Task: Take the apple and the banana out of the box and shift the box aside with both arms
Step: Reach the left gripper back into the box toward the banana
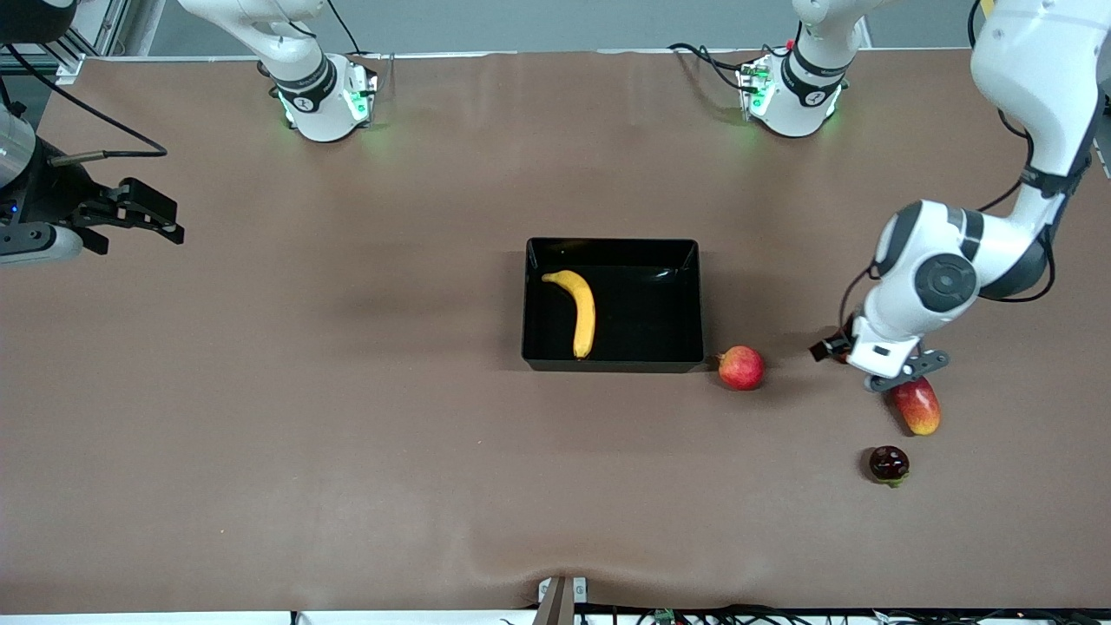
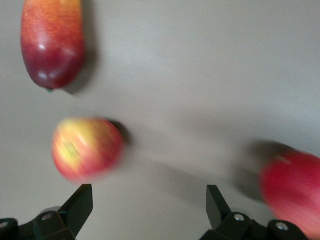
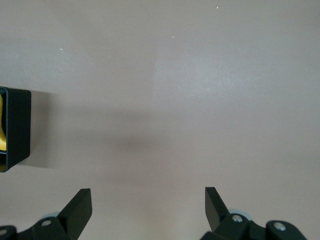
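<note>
The black box (image 1: 613, 361) sits mid-table with the yellow banana (image 1: 580, 310) lying inside it. My left gripper (image 1: 830, 350) hangs open just above the table toward the left arm's end. Nothing is between its fingers (image 2: 149, 205). The red apple with yellow streaks (image 2: 87, 149) lies on the table just off one fingertip (image 2: 80, 205) and looks smeared. In the front view my left hand covers nearly all of it. My right gripper (image 1: 163, 220) waits open over bare table at the right arm's end (image 3: 148, 205), with a corner of the box (image 3: 16, 127) in its wrist view.
A pinkish-red round fruit (image 1: 740, 367) (image 2: 295, 192) rests beside the box on the side toward the left arm. An oval red-to-yellow mango (image 1: 917, 406) (image 2: 52, 42) lies by the left hand. A dark red fruit (image 1: 889, 463) sits nearer the front camera.
</note>
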You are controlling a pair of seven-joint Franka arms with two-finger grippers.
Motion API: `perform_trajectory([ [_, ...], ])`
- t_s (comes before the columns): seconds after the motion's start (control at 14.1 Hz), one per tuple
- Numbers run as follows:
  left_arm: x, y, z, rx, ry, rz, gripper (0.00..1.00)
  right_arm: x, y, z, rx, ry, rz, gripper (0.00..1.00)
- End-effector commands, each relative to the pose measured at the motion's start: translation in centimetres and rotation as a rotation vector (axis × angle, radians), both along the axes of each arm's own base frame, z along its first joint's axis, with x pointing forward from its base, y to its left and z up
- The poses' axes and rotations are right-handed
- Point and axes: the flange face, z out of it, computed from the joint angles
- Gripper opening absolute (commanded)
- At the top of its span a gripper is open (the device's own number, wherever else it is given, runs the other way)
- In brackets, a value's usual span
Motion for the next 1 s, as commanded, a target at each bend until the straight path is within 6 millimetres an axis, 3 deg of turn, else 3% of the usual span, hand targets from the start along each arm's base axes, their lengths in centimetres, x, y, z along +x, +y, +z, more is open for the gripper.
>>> perform_trajectory([
  [0.0, -1.7, -7.6, 4.1, 0.0, 0.005, 0.014, 1.0, 0.1, 0.2, 0.1, 0.013, -0.006, 0.009, 1.0],
  [0.07, -2.6, -10.8, 4.7, -0.016, -0.001, 0.034, 1.0, 0.1, 0.1, 0.1, 0.011, -0.006, 0.009, 1.0],
  [0.28, -6.0, -19.9, 4.1, -0.053, 0.007, 0.068, 1.0, 0.1, 0.2, 0.1, 0.013, -0.004, 0.009, 1.0],
  [0.43, -7.8, -24.8, 3.3, -0.074, 0.018, 0.083, 1.0, 0.1, 0.2, 0.1, 0.013, -0.004, 0.009, 1.0],
  [0.71, -10.2, -31.6, 1.0, -0.11, 0.038, 0.019, 1.0, 0.1, 0.2, 0.1, 0.013, -0.004, 0.009, 1.0],
  [0.92, -9.8, -35.2, -1.4, -0.134, 0.025, -0.033, 1.0, 0.2, 0.1, 0.0, 0.013, -0.004, 0.009, 1.0],
])
